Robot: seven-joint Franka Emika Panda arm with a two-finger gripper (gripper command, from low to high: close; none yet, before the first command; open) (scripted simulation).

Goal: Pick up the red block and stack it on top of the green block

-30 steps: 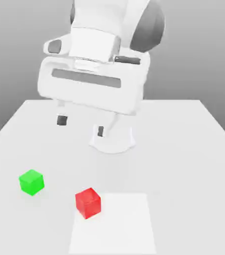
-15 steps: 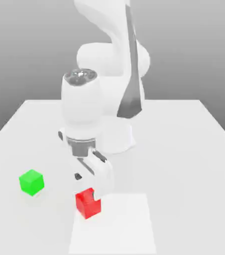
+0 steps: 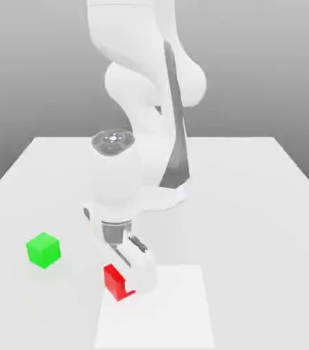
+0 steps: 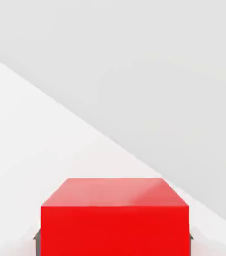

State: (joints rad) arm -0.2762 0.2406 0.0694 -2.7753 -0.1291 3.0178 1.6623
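White table [image 3: 266, 205]: pincer [image 3: 125, 279] straddles red block [image 3: 114, 281], grip unclear; green block [image 3: 43, 249] apart.

A bright red block [image 3: 113, 281], a bright green block [image 3: 43, 249], a white robot arm [image 3: 140, 102], a pale grey table [image 3: 253, 205].

We note a plain white table [image 3: 266, 205] carrying everything in the scene. The green block [image 3: 43, 249] sits on it toward the exterior view's left, standing alone. The red block [image 3: 114, 281] rests on the table near the front, well apart from the green one, at the edge of a brighter white rectangular patch [image 3: 178, 307] on the tabletop. The arm's white base [image 3: 164, 197] stands farther back on the table.
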